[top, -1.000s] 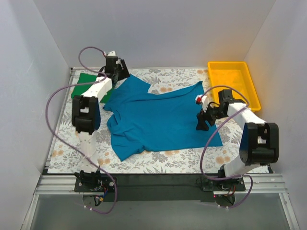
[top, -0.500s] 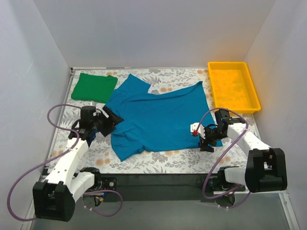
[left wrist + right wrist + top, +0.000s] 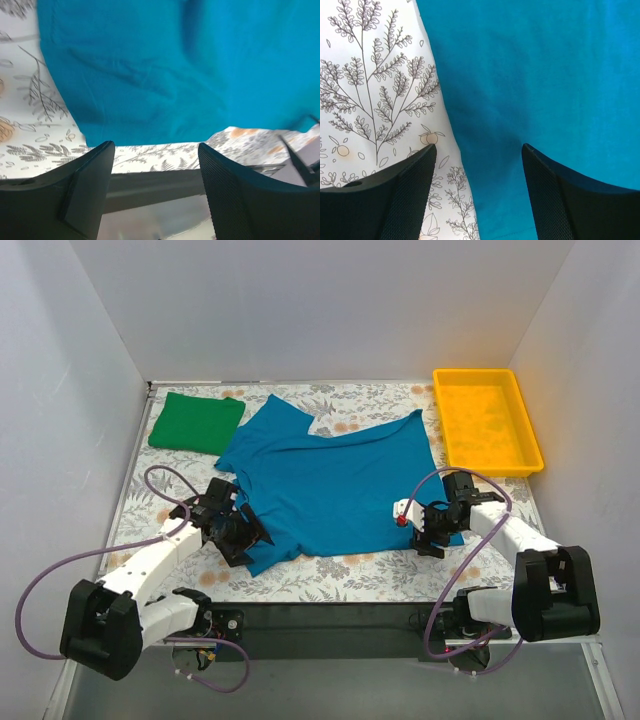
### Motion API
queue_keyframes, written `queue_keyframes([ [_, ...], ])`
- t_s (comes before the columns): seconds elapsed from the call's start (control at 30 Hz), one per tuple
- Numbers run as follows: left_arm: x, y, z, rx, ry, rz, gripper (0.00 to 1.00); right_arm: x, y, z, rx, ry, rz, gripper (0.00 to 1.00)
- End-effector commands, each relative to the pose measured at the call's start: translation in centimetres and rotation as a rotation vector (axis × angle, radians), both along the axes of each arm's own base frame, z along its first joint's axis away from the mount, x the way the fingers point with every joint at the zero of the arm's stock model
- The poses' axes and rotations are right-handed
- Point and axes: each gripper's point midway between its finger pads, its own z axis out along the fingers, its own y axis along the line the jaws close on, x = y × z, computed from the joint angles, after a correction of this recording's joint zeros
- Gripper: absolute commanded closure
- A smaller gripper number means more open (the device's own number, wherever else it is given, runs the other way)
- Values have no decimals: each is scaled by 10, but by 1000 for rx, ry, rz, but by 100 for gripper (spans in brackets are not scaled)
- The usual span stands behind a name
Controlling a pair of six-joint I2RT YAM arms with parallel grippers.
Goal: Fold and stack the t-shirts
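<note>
The teal-blue t-shirt point(image 3: 335, 480) lies spread out flat in the middle of the floral mat. The bright green t-shirt point(image 3: 197, 422) lies folded at the back left. My left gripper point(image 3: 245, 540) is open and empty, low at the teal shirt's near-left corner; in the left wrist view its fingers point(image 3: 85, 190) frame the shirt's hem point(image 3: 150, 90) and the mat's front edge. My right gripper point(image 3: 430, 530) is open and empty, low over the shirt's near-right edge; in the right wrist view that edge point(image 3: 520, 100) runs between its fingers point(image 3: 555, 190).
A yellow plastic tray point(image 3: 487, 420) stands at the back right, nothing in it. White walls close the table on three sides. The dark metal rail point(image 3: 330, 615) with the arm bases runs along the near edge.
My left arm swung from the back left by the green shirt down to the teal shirt's near-left corner. My right gripper moved nearer and lower, to the shirt's near-right edge.
</note>
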Motion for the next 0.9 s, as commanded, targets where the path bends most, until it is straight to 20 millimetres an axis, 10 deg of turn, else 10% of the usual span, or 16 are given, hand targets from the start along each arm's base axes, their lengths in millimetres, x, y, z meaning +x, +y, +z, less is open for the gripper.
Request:
queue_keyframes([
  [0.0, -18, -5, -10, 56, 69, -13, 36, 7, -1, -4, -29, -34, 24, 25],
  [0.53, -27, 8, -49, 233, 124, -112, 50, -4, -11, -24, -101, -12, 10, 54],
  [0.87, -42, 0, -59, 219, 181, -196, 94, -15, -18, -27, -143, 50, 12, 87],
])
